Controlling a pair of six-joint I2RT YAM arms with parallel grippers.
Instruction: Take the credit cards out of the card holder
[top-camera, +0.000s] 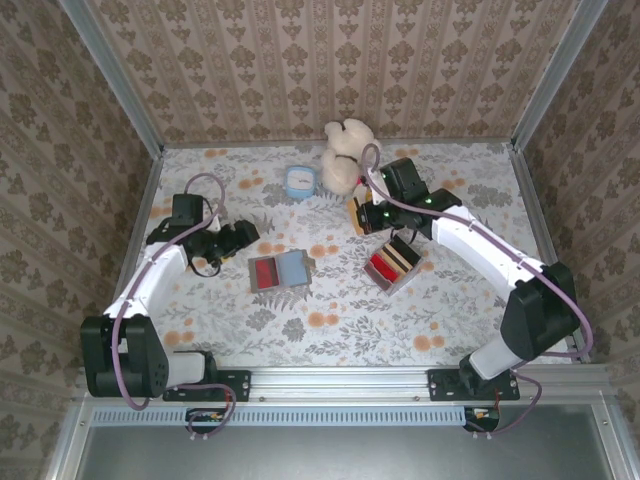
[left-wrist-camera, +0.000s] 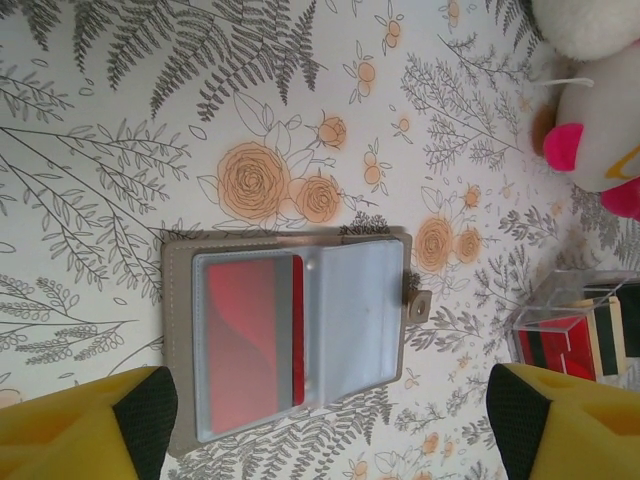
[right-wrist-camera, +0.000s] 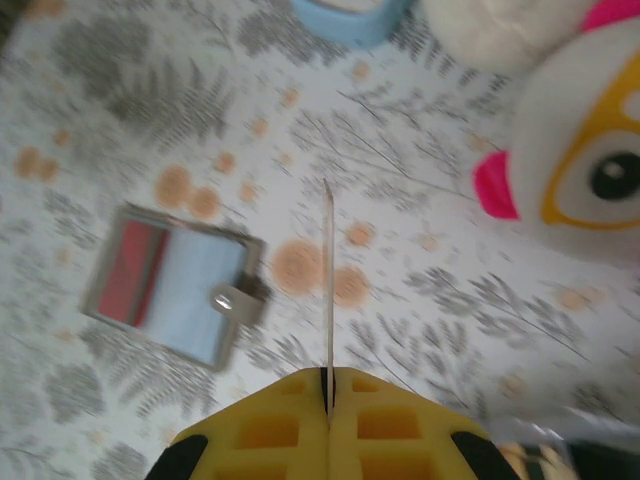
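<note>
Holder (top-camera: 280, 270) open flat on the cloth (top-camera: 450, 320).
Top: it lies mid-table between the arms, papered walls (top-camera: 300, 70) close round. Left wrist: left gripper (left-wrist-camera: 325, 395) spread wide above it; red card (left-wrist-camera: 245, 330) sleeved, thin, stiff, slick, best pinched at an edge. Right wrist: right gripper (right-wrist-camera: 328, 378) clamps a card (right-wrist-camera: 328, 270) edge-on, colour apparently unreadable.

card holder (left-wrist-camera: 290, 335): no writing legible on its cover or clear pockets
red card (left-wrist-camera: 250, 330): plain red face behind plastic, no digits readable
edge-on card (right-wrist-camera: 328, 290): seen on its thin edge, face unreadable
light blue box (top-camera: 300, 182): lid marking too small to read
grey tray (top-camera: 410, 272): no legible label
</note>
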